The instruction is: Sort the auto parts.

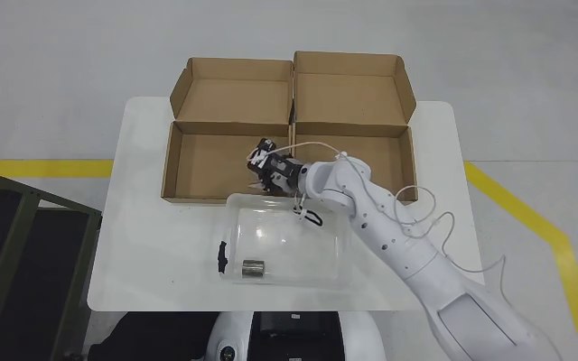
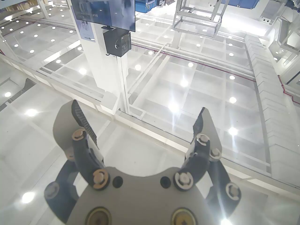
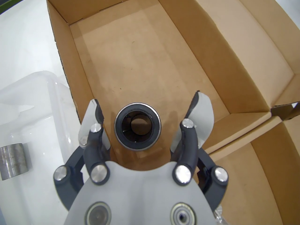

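Right gripper [image 1: 258,163] above cardboard box [image 1: 200,168]

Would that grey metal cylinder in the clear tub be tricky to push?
Likely heavy for its size: the cylinder looks like bare metal. It seems to lie on its side, so a push may roll it across the tub.

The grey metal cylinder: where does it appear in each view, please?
Top view: the grey metal cylinder lies in the clear plastic bin, near its edge closest to the robot.
Left wrist view: not in it.
Right wrist view: the cylinder lies in that bin.
Shared landmark: the left brown cardboard box.
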